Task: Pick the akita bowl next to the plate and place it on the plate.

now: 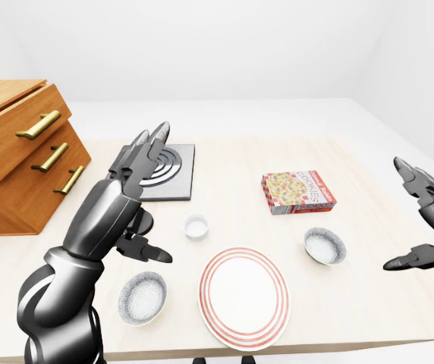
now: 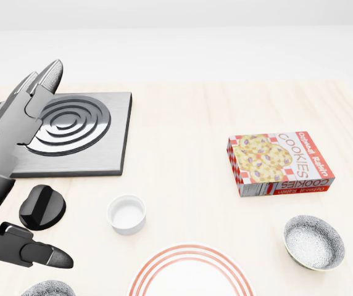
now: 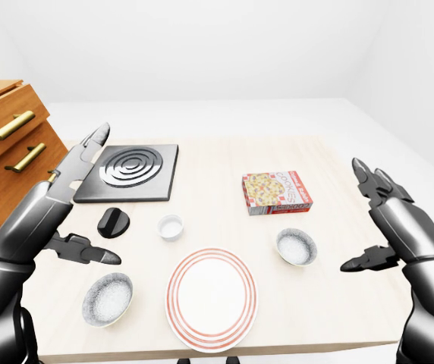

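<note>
Bowl (image 3: pixel 297 246) stands mouth-up beside plate (image 3: pixel 211 298); left robot hand (image 3: pixel 46 208) and right robot hand (image 3: pixel 397 226) spread.

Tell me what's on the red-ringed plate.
Nothing; the plate is bare. The left bowl and the right bowl both sit on the table beside it. Its underside is hidden.

The left hand (image 3: pixel 44 212) and right hand (image 3: pixel 403 225) are glossy dark grey metal, almost black in shadow, with pale highlights along the edges. Each has a broad, faceted palm block and three fingers (image 3: pixel 88 148): two long ones side by side and a thumb (image 3: pixel 88 251), all built from angular segments that taper to blunt, bullet-like tips. The left arm (image 1: pixel 59 299) is the same gunmetal colour, thick and rounded, with bulging shells at its joints. The right arm (image 3: pixel 432 318) matches it in colour and finish.
</note>
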